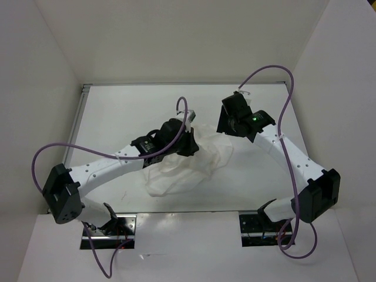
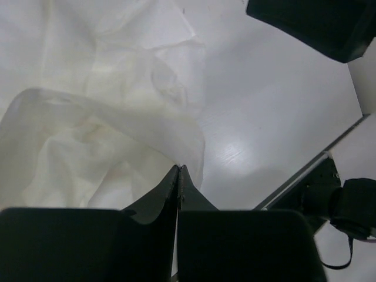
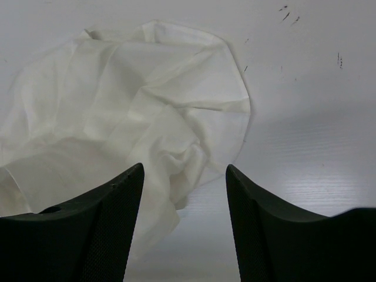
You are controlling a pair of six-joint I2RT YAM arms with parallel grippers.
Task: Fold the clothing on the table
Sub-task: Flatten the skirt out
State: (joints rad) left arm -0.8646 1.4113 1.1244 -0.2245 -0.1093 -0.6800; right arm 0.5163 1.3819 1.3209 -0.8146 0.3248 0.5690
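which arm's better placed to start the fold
Right. The left gripper is shut above the cloth, with nothing in it. The right gripper hangs open, holding nothing.

I work in a lab test cell: plain white walls (image 1: 176,41) box in my table (image 1: 117,117), purple cables (image 1: 288,100) looping above it.

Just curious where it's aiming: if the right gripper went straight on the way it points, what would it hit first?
Most likely the clothing: the open right gripper frames its crumpled edge, with bare table close beside it. Depth is hard to judge, so it might only graze that edge.
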